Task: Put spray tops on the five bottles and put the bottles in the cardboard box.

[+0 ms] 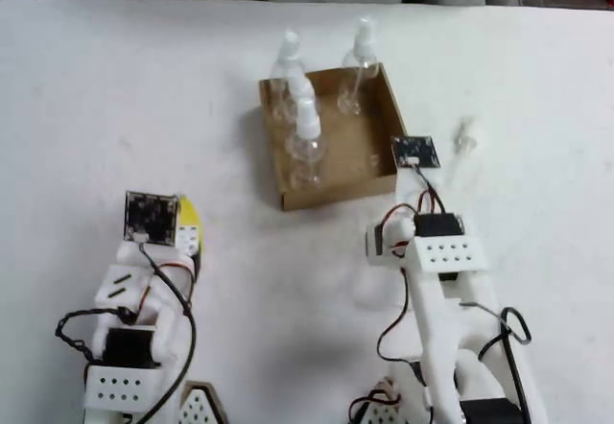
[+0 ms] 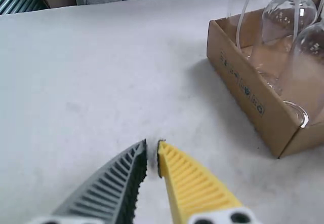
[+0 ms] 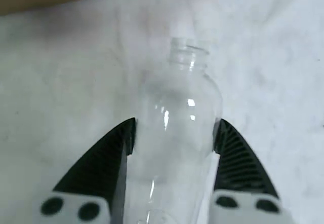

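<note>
Bottles [image 1: 307,146] fitted with spray tops stand upright inside the cardboard box [image 1: 360,160]; there are at least three, and the exact count is hard to tell. One more bottle [image 3: 177,97], its neck bare in the right wrist view, is grasped by the right hand [image 3: 175,125] near the box's corner. In the high view a loose spray top [image 1: 465,139] lies on the surface [image 1: 115,88] beside the box, on the right arm's side. The left hand [image 2: 153,150] is clenched on nothing, well apart from the box's opposite side.
</note>
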You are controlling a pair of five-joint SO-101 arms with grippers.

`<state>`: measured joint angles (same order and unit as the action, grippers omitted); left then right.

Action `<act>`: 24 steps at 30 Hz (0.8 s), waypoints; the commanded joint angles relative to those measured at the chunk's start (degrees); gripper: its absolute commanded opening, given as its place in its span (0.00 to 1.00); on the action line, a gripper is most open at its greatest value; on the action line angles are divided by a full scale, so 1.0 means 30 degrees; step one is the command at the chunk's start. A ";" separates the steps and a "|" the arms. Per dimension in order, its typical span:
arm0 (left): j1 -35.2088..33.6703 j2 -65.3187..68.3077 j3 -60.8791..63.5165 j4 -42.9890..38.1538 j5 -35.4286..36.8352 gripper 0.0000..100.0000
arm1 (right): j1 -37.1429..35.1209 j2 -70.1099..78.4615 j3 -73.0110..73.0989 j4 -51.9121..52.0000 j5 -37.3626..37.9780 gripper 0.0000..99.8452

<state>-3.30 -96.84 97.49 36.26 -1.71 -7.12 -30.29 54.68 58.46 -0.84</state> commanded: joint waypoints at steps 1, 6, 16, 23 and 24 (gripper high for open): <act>-0.0132 -0.0073 -0.0059 -0.0557 -0.0205 0.06 | 0.0835 -0.0630 -0.0645 0.0864 0.0322 0.23; -0.0132 -0.0073 -0.0059 -0.0557 -0.0205 0.06 | 0.1919 -0.0630 -0.3399 0.5026 0.0410 0.28; -0.0190 -0.0073 -0.0059 -0.0557 -0.0205 0.06 | 0.4703 -0.0630 -0.6418 0.9040 0.2549 0.30; -0.0073 -0.0073 -0.0059 0.0088 -0.0176 0.06 | 0.4557 -0.0601 -0.7619 0.7223 -0.0088 0.06; 0.0103 -0.0073 -0.0059 0.0440 -0.0176 0.06 | 0.4586 -0.0454 -0.7560 0.6755 -0.0088 0.07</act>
<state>-3.30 -96.84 97.49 36.35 -1.71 6.51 -30.64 34.81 82.02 1.36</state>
